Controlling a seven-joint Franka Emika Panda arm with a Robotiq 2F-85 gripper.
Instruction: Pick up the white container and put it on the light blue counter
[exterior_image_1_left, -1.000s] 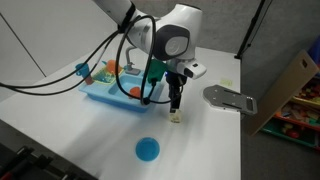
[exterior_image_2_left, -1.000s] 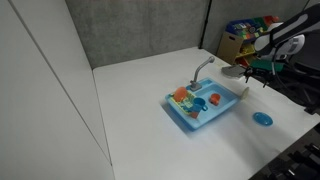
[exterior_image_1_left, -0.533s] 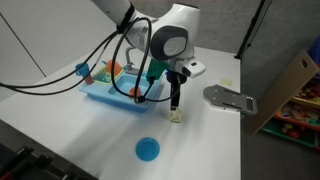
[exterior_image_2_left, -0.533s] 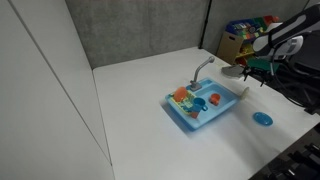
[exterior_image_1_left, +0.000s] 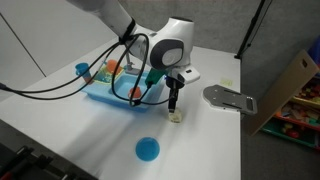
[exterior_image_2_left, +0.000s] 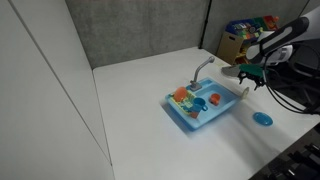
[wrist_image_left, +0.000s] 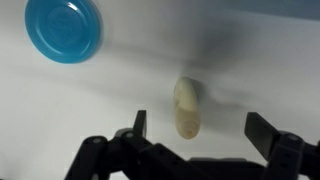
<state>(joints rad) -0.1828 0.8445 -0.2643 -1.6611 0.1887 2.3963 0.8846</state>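
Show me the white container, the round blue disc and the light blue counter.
white container (wrist_image_left: 186, 108): wrist view, its middle.
round blue disc (wrist_image_left: 64, 28): wrist view, its centre.
light blue counter (exterior_image_1_left: 100, 95): exterior view, front wall.

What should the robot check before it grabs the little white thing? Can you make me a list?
1. Fingers open: ok.
2. White container sits between the fingers in the wrist view: ok.
3. Fingers down around the white container: not ok, in an exterior view they hover just above it.
4. Blue disc out of the way: ok, it lies off to one side.
5. Free spot on the light blue counter: cannot tell, too small to see.
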